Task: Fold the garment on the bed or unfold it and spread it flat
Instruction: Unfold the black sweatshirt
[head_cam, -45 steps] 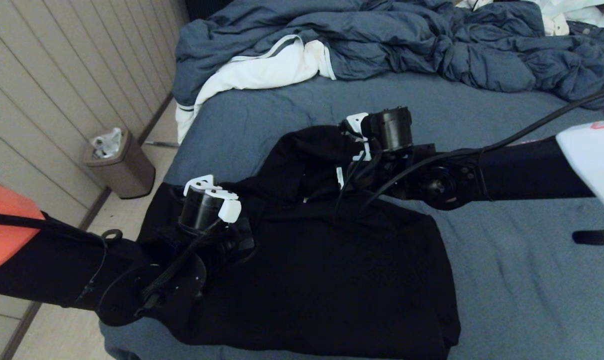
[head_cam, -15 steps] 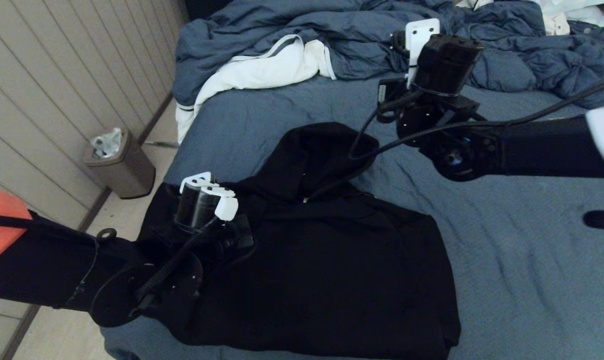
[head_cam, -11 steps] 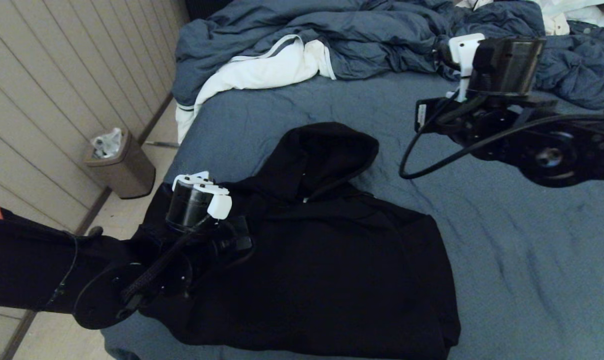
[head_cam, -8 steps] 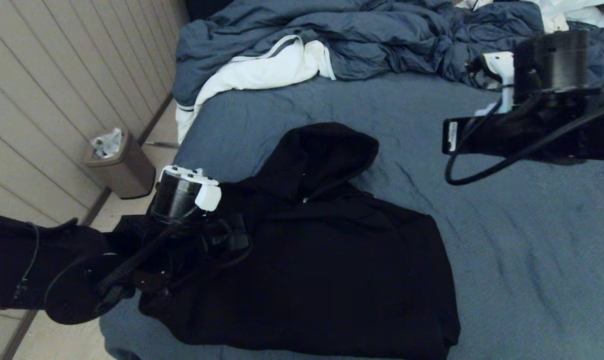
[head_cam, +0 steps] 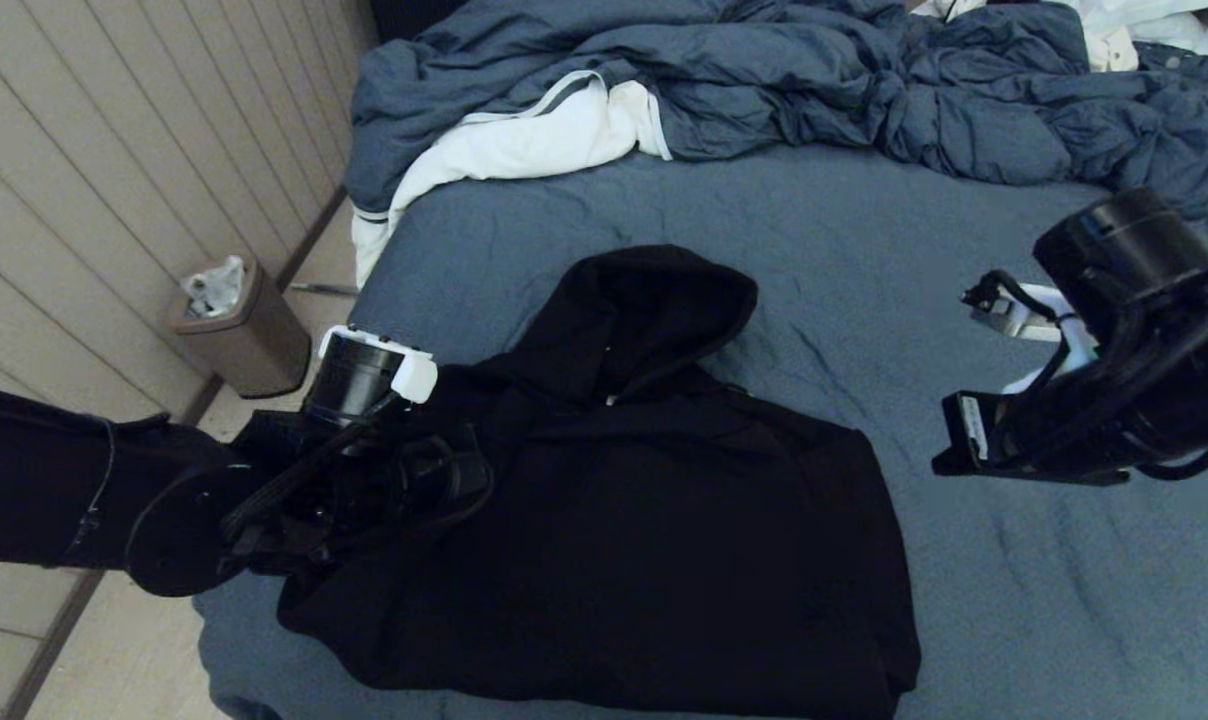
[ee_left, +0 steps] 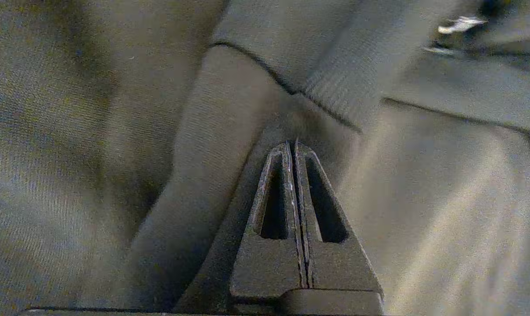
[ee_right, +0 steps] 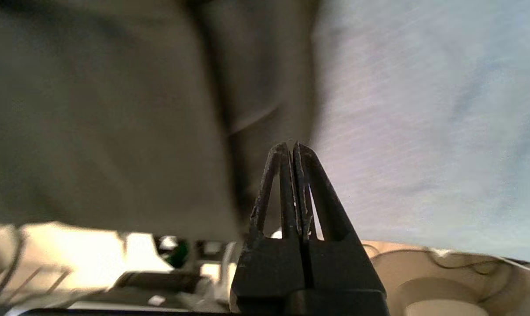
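The garment (head_cam: 654,520), a black hoodie, lies on the bed (head_cam: 964,620) near its front left corner, body flattened and hood (head_cam: 664,295) pointing away from me. My left arm (head_cam: 364,375) hangs over the hoodie's left shoulder. Its gripper (ee_left: 292,145) is shut on a pinch of the black fabric (ee_left: 203,145). My right arm (head_cam: 1114,350) is raised over bare sheet to the right of the hoodie. Its gripper (ee_right: 291,145) is shut and holds nothing; beyond it are the hoodie's edge (ee_right: 116,109) and the blue-grey sheet (ee_right: 423,109).
A crumpled blue-grey duvet (head_cam: 764,80) fills the far end of the bed, with a white cloth with grey stripes (head_cam: 524,140) beside it. A brown bin (head_cam: 239,330) stands on the floor left of the bed, by a panelled wall (head_cam: 114,150).
My right arm has left the hood and swung right and back towards me, rising over bare sheet. The left arm has barely moved. The hoodie has stayed in place.
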